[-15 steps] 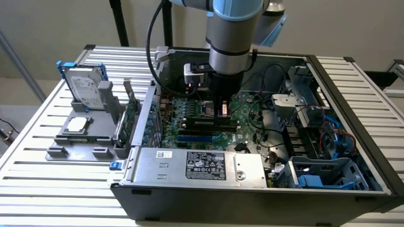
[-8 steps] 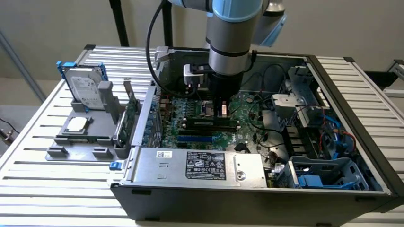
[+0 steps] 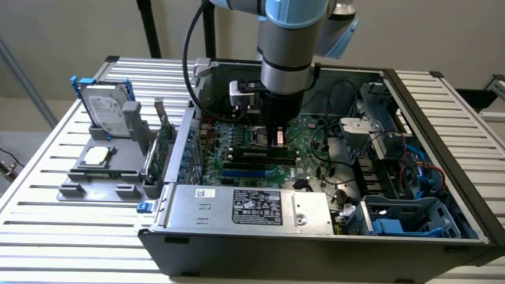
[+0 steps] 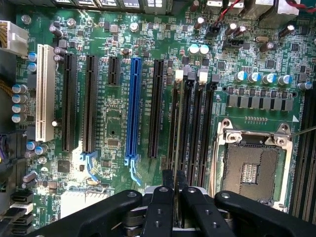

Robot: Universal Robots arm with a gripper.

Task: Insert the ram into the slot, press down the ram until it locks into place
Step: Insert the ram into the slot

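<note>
1. The arm reaches down into the open computer case (image 3: 442, 112), which sits on a slatted worktop (image 3: 47, 177). The claw (image 3: 275, 141) hangs low over the motherboard (image 3: 233, 133), near the middle of the case.
2. In the wrist view the claw (image 4: 176, 186) is clamped on the ram (image 4: 178, 133). Its fingers (image 4: 163, 202) press in from both sides. The ram shows edge-on as a thin strip running away from the fingertips.
3. The ram stands upright on its long edge, parallel with the bank of four black memory slots.
4. It lines up over the slot (image 4: 173, 118) at the end of the bank, on the side toward the blue slot (image 4: 133, 108).
5. I cannot tell if the ram's lower edge is already in the slot or just above it.
6. A white end clip (image 4: 179, 75) sits at the far end of that slot, just beside the ram's tip.
7. The processor socket (image 4: 252, 168), a square metal frame, lies on the other side of the slot bank, well apart from the ram.
8. A white slot (image 4: 45, 91) and more black slots sit beyond the blue one.
9. In the exterior view a silver power supply (image 3: 252, 207) fills the near edge of the case.
10. Outside the case, on the exterior view's left, a gray fixture (image 3: 99, 174) rests on the worktop. A hard drive (image 3: 106, 109) stands upright behind it.
</note>
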